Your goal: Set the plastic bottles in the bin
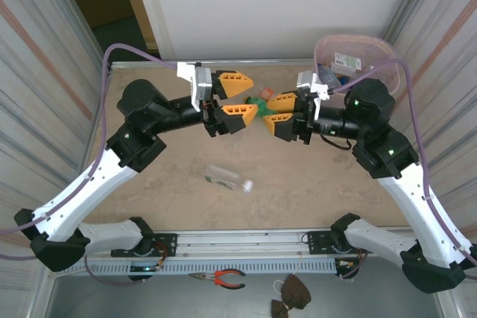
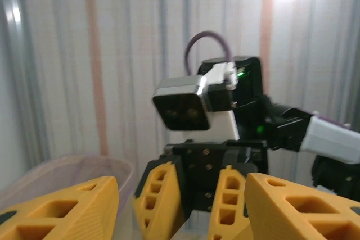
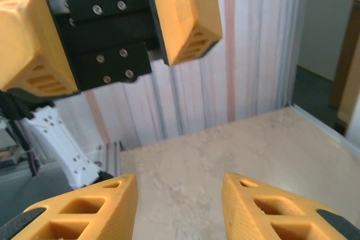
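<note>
Overhead view: soft, even white light across the beige mottled desk [image 1: 298,184], with faint, soft-edged shadows. The plain white back wall [image 1: 276,5] runs bright, close to washed out. The striped, curtain-like side walls [image 1: 45,72] splay outward, wide-angle stretch at the edges. The small clear plastic bottle [image 1: 227,179] mid-desk looks smeary and low in contrast. Left wrist: the whole frame is soft, with a blown-out white glare patch top right. The left gripper [image 2: 183,186] has its yellow ribbed fingers [image 2: 62,206] out of focus close to the lens. Right wrist: brighter and crisper, silver screws [image 3: 97,9] sharp, pale wall panel [image 3: 326,21] at right overexposed.
</note>
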Controlling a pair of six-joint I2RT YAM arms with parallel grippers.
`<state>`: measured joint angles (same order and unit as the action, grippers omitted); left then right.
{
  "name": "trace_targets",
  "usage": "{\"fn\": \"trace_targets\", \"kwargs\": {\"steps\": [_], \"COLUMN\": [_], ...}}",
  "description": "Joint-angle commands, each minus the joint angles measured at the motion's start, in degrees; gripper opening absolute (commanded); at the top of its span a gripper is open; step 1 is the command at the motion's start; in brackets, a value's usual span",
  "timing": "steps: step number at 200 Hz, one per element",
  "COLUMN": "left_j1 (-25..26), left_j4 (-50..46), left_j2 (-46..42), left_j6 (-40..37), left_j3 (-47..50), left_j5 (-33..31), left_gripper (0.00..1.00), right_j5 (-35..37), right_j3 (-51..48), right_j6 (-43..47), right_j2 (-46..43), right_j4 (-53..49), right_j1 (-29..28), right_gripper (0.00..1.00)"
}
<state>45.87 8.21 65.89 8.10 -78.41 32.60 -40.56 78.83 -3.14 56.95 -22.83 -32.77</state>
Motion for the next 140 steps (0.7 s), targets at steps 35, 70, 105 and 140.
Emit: {"fn": "trace_targets", "kwargs": {"steps": [35, 70, 105, 140], "left_j1": [-4.8, -10.0, -15.8, -23.0], "left_j4": [-23.6, -34.7, -41.9, -47.2], "left_j2": [-0.7, 0.7, 0.7, 0.9], "left_j6": [3.2, 8.1, 13.6, 23.7], "left_j3": [2.9, 6.3, 12.1, 16.9], "left_j5": [-18.3, -22.7, -29.5, -34.9], "left_gripper": [0.57, 0.57, 0.59, 0.62], "right_j5": [6.7, 8.0, 8.3, 8.5], "right_j3": [-0.5, -1.6, -1.2, -0.9], "right_j6": [5.0, 5.5, 6.1, 6.8], "right_j2": [3.7, 4.2, 4.9, 5.5], "right_j4": [-12.2, -12.9, -13.1, -13.3], "right_j1": [-0.5, -0.7, -0.7, -0.7], "right_gripper": [0.44, 0.45, 0.45, 0.45]}}
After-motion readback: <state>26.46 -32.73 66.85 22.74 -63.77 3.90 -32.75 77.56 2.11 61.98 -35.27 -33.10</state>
